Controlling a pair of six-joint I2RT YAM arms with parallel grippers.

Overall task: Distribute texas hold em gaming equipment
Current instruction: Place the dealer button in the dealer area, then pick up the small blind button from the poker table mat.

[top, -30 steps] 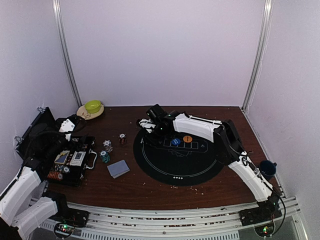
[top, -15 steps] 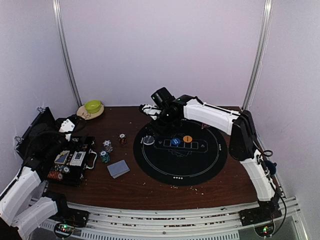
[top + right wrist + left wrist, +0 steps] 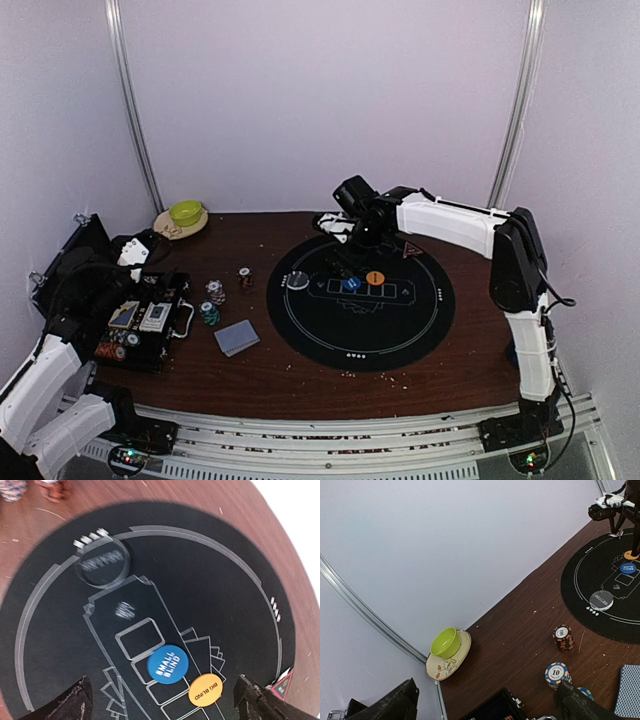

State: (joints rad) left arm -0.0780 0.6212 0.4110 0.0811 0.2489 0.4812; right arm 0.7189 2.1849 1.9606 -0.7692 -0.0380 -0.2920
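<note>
Right gripper (image 3: 162, 692) released, empty, above mat (image 3: 225, 605) at centre frame; blue disc (image 3: 165, 664) and orange disc (image 3: 204, 690) side by side beneath. Left gripper (image 3: 485, 707) released, empty, lower left, near case (image 3: 140, 335).

Green bowl (image 3: 186, 211) on plate (image 3: 166, 229), upper left. Open black case (image 3: 88, 248) at left edge. Round black mat (image 3: 380, 335) centre-right, flat on brown table (image 3: 300, 380).

A matt black mat (image 3: 420, 320) lies on a wood-grain table (image 3: 300, 382); the blue disc (image 3: 166, 664) and lime bowl (image 3: 445, 642) look smooth plastic.
</note>
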